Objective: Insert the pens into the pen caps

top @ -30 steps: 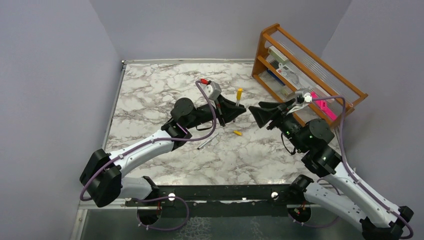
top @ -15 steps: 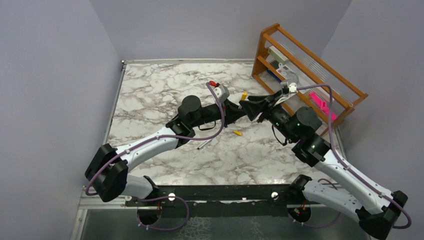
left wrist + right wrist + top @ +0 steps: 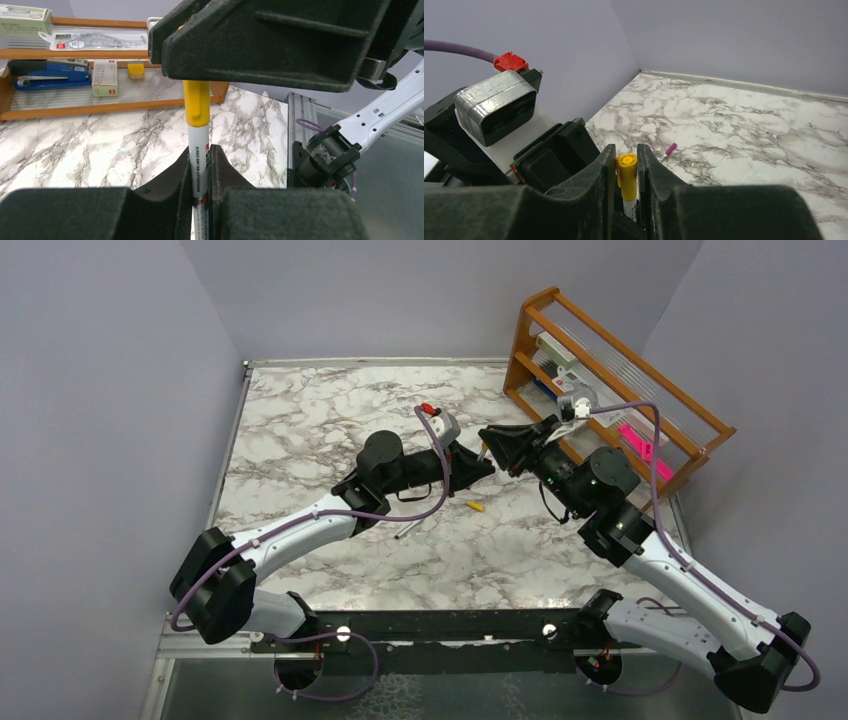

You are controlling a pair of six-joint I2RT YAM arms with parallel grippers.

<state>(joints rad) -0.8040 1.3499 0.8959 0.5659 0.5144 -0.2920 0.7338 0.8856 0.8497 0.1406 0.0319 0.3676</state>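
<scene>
Pen [image 3: 198, 172]: silver-grey, upright above the marble table [image 3: 300, 430], with its barrel pinched between your left fingers.
Left gripper [image 3: 201, 156]: your jaws here are nearly together, clamped on the pen below its top end.
Yellow cap [image 3: 196, 102]: it sits on the pen's upper end, just above your left fingers.
Right gripper [image 3: 626, 151]: your jaws here are drawn narrow onto the yellow cap, one finger against each side. In the left wrist view this gripper hangs right over the cap.
Meeting point: from above, your two grippers meet tip to tip, near the wooden rack [image 3: 620, 365].
Loose cap [image 3: 475, 506]: yellow-orange, lying on the marble near the grippers, on your side of them.
Loose pen [image 3: 408, 528]: silver, flat on the table beside your left arm, apart from the loose cap.
Magenta-tipped pen [image 3: 669, 149]: it lies on the marble beyond your right fingers.
Rack contents: a blue stapler [image 3: 47, 80] and small boxes.
</scene>
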